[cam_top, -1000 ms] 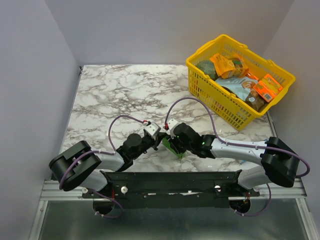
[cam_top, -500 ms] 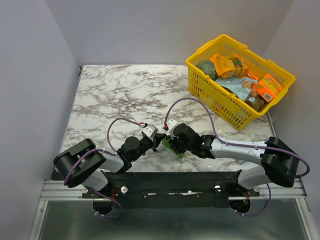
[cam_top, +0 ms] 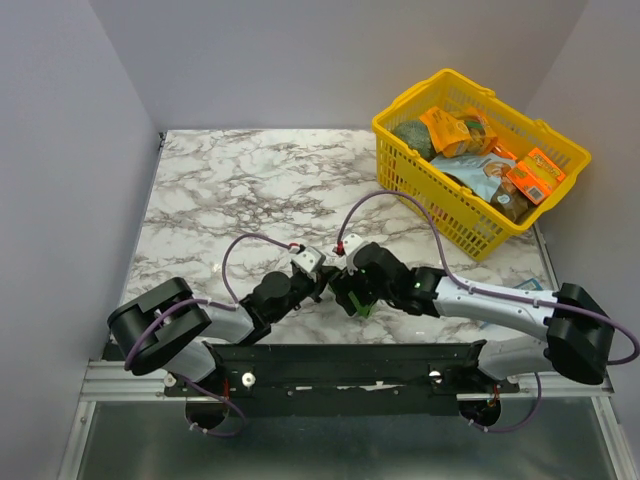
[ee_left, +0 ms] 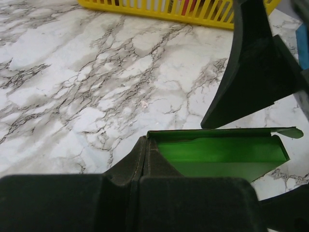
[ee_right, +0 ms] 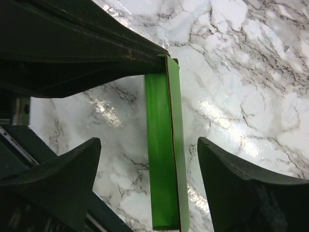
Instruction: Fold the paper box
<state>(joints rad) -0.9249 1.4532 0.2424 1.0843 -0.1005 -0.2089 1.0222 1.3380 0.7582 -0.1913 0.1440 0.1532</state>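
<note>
The paper box (ee_right: 164, 159) is a narrow bright green card box, held up above the marble near the table's front edge. From above only a sliver of the box (cam_top: 363, 306) shows under the arms. My left gripper (ee_left: 143, 140) is shut on the box's left end wall, and the open green inside (ee_left: 227, 154) runs off to the right. My right gripper (ee_right: 148, 140) is open and straddles the box, with a gap of marble on each side. One right finger (ee_left: 251, 72) rises just behind the box. Seen from above, the left gripper (cam_top: 322, 283) and right gripper (cam_top: 352, 298) meet at the box.
A yellow plastic basket (cam_top: 452, 75) full of packaged goods stands at the back right, its slatted wall (ee_left: 159, 12) behind the box. A blue-and-white pack (cam_top: 520, 290) lies under the right forearm. Marble table (cam_top: 230, 180) stretches back and left.
My right gripper has opened and let go of the box. The right arm has shifted slightly, and the left gripper has edged right, still pinching the box.
</note>
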